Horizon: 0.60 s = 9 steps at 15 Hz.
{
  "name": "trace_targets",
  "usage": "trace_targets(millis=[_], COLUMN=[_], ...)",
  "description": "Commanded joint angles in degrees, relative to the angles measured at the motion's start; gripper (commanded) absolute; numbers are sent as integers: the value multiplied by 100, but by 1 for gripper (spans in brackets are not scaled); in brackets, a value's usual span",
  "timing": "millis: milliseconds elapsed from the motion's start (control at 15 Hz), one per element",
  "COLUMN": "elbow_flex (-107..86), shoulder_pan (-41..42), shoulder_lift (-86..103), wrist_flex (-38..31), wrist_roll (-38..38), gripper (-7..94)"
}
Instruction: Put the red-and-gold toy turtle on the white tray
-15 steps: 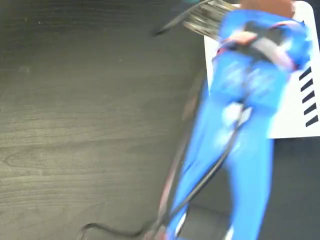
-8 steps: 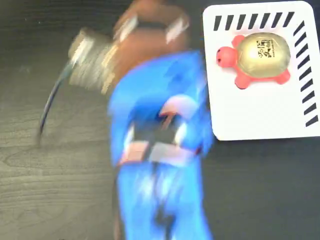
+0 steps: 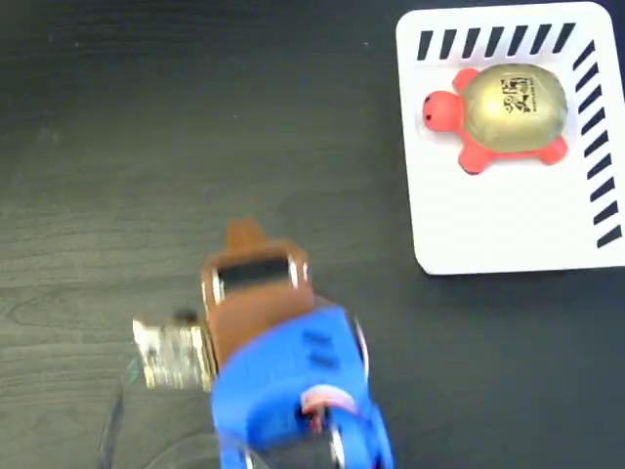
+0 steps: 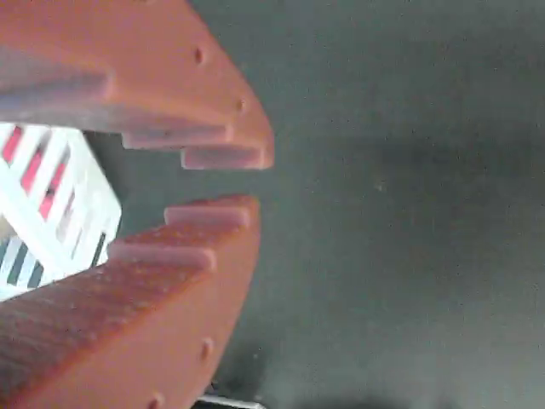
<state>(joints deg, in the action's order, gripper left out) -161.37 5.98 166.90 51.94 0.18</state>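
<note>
From the fixed view, the small red-and-gold toy turtle sits on the flat white tray with black diagonal stripes, well up and to the right of the brown claw, which hovers over the dark wood-grain bench on its blue arm. In the wrist view, the claw holds nothing, its ridged fingers parted by only a narrow gap above bare bench.
</note>
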Motion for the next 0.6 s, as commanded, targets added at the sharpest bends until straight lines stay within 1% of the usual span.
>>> trace_targets(millis=[0,67,133,400,533], elbow_flex=[-334,-527,-527,-510,-536], shoulder_pan=[-70,-123,-185,-123,-62], shoulder_lift=[519,598,729,1266,1705], wrist_flex=[369,404,598,1740,1960], wrist_roll=[35,9,35,-53,-35], gripper=[0,0,0,0,0])
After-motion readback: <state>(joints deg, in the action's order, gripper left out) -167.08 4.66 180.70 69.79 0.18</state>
